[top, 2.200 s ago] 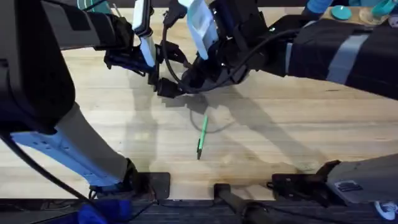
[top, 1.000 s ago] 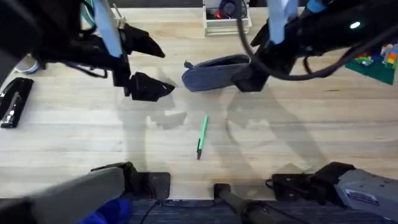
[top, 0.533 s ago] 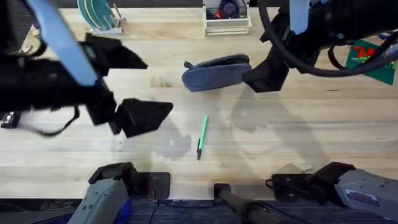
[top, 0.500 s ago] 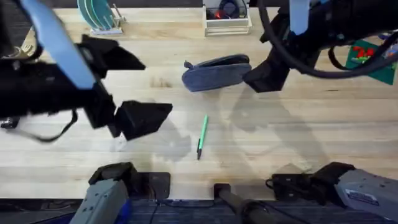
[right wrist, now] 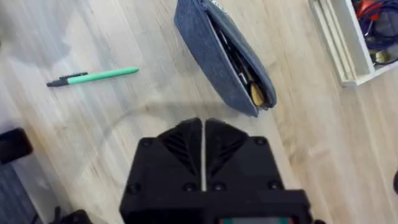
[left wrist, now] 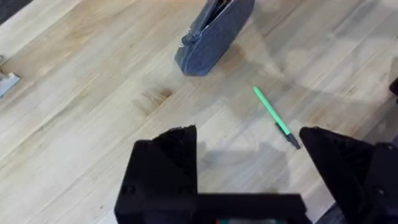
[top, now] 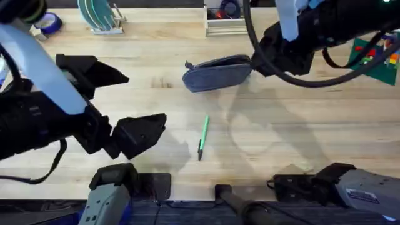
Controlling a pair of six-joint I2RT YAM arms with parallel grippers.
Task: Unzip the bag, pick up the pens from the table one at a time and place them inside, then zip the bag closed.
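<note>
Left gripper [left wrist: 249, 165]: fingers spread, green pen [left wrist: 276, 117] just ahead, bag [left wrist: 213, 36] beyond; right gripper [right wrist: 203, 138]: fingers together, empty, above bag.

My right gripper [top: 282, 57]: fingertips lost in the dark bulk of my arm in overhead, can't make out the tips there. Bag's [top: 217, 72] right end touches or slips under that bulk, can't tell which. Bag mouth [right wrist: 239, 71]: dark and yellowish bits inside, too jumbled to identify or count. My left gripper [left wrist: 249, 155]: finger bases cut by the frame's edge. White tray box [top: 229, 24] clipped at overhead's top edge; contents a red-and-dark tangle, unreadable. Green pen's [top: 202, 137] dark tip: too small for detail.
</note>
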